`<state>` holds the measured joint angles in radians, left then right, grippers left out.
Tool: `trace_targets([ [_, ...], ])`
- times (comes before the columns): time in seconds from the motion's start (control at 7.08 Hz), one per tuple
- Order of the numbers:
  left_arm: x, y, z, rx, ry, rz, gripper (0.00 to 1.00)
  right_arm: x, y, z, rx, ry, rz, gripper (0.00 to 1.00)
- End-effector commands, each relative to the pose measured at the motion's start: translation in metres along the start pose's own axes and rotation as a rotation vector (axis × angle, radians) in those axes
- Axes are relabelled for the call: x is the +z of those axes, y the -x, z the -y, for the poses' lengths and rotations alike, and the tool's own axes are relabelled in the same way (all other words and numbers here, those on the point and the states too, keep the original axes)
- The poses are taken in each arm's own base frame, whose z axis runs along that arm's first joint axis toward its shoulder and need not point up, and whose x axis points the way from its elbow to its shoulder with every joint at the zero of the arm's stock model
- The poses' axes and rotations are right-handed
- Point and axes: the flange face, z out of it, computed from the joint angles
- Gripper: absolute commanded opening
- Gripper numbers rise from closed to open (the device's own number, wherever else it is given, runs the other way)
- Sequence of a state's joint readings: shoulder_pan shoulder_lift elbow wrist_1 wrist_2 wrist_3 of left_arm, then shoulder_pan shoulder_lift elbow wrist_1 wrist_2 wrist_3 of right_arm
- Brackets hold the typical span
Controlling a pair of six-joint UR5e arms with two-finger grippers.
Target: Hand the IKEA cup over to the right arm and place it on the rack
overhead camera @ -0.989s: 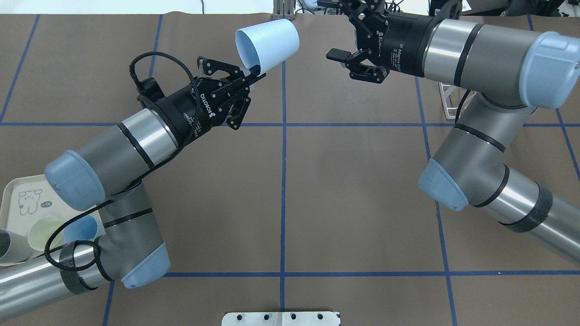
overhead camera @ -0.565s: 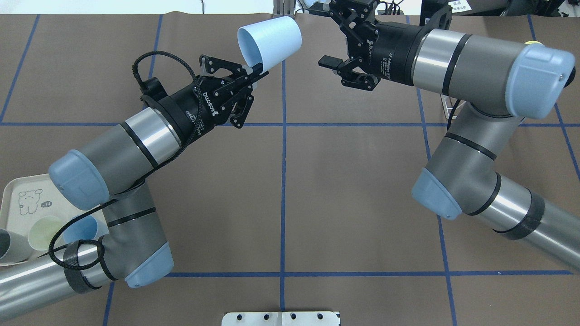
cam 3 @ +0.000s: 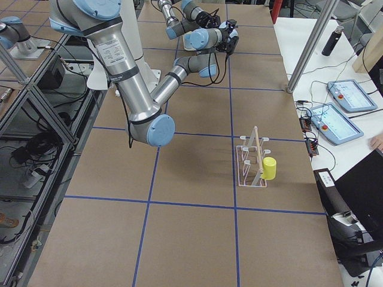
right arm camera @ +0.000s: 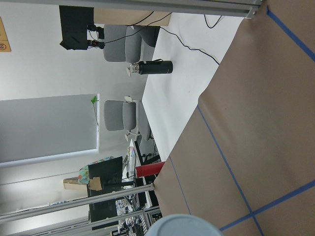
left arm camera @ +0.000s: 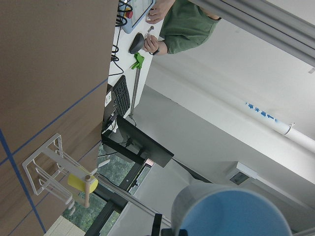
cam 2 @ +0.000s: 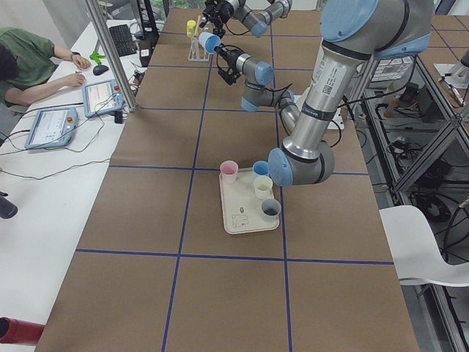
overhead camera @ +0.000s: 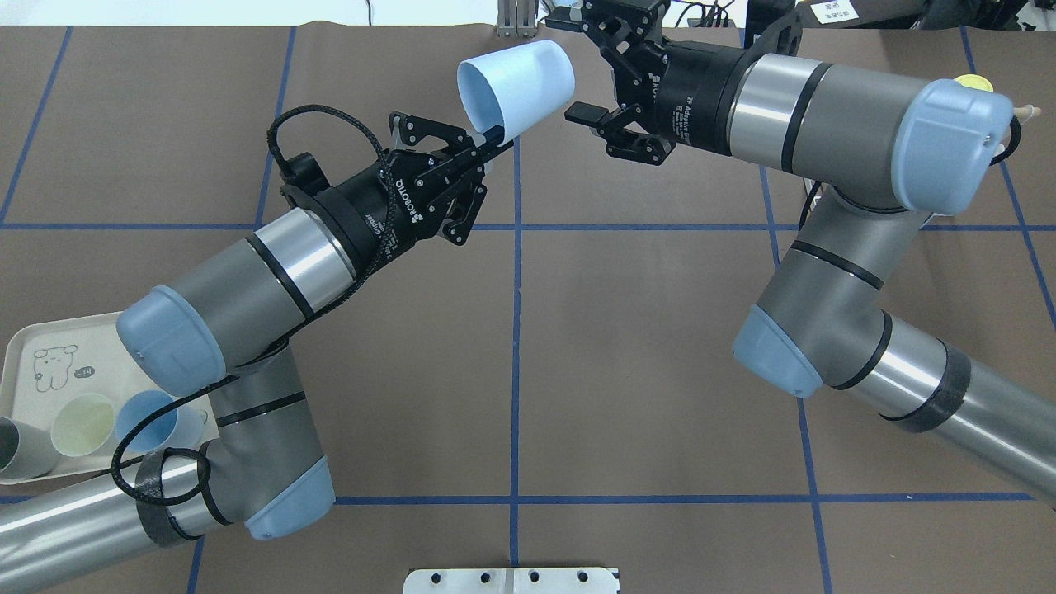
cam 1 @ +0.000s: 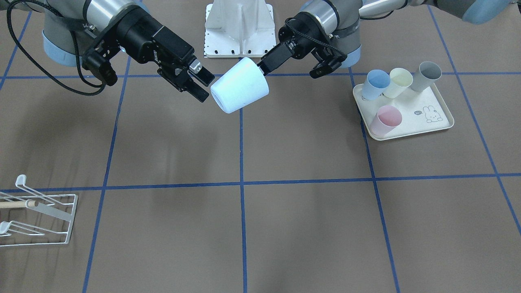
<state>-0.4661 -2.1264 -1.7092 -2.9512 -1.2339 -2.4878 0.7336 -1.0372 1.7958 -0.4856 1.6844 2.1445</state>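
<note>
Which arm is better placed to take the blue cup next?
The right. The right gripper is open just beside the cup's closed end, while the left gripper pinches the rim and can only let go.

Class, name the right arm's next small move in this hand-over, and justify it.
The left gripper holds the cup by its rim; the right gripper, open, is just short of its base. So probably ease the right forward to straddle it.
</note>
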Motion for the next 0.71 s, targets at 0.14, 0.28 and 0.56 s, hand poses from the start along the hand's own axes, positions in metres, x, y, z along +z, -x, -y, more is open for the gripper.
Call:
trace_targets([
  [0.14, 0.009, 0.0047, -0.0055, -0.003, -0.005, -0.004, 0.0, 0.0017, -0.0004, -0.0018, 0.001, 0.004, 0.0, 1.0],
  [0.28, 0.0113, 0.0061, -0.0117, -0.009, 0.001, -0.008, 0.0, 0.0024, -0.0014, -0.0021, 0.001, 0.004, -0.002, 1.0],
  [0.56, 0.0111, 0.0072, -0.0123, -0.011, -0.002, -0.01, 0.0, 0.0039, -0.0035, -0.0014, 0.002, 0.002, -0.006, 1.0],
])
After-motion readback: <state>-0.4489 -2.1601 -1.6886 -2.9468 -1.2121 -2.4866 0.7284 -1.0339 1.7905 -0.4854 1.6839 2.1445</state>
